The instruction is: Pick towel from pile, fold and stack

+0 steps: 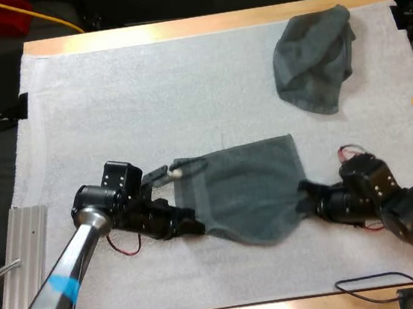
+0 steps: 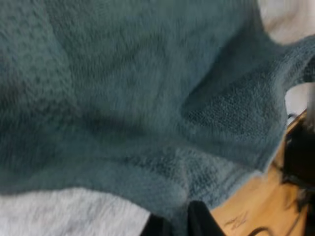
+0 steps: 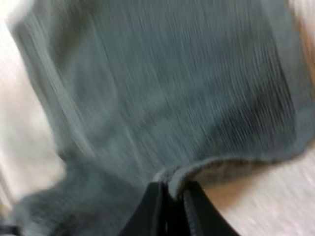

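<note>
A dark grey-green towel (image 1: pixel 245 191) lies spread in the middle of the white mat (image 1: pixel 147 101), held between both arms. My left gripper (image 1: pixel 197 226) is shut on the towel's near left corner; its black fingers (image 2: pixel 199 221) pinch the hem of the towel (image 2: pixel 138 98). My right gripper (image 1: pixel 303 195) is shut on the towel's near right corner, and its fingers (image 3: pixel 197 216) clamp the rolled edge of the towel (image 3: pixel 162 88). A second towel (image 1: pixel 314 60), crumpled, sits at the mat's far right.
A grey metal rail (image 1: pixel 20 260) lies off the mat's near left edge. The wooden table edge (image 1: pixel 198 24) runs along the far side. A black cable (image 1: pixel 377 284) loops on the mat near the right arm.
</note>
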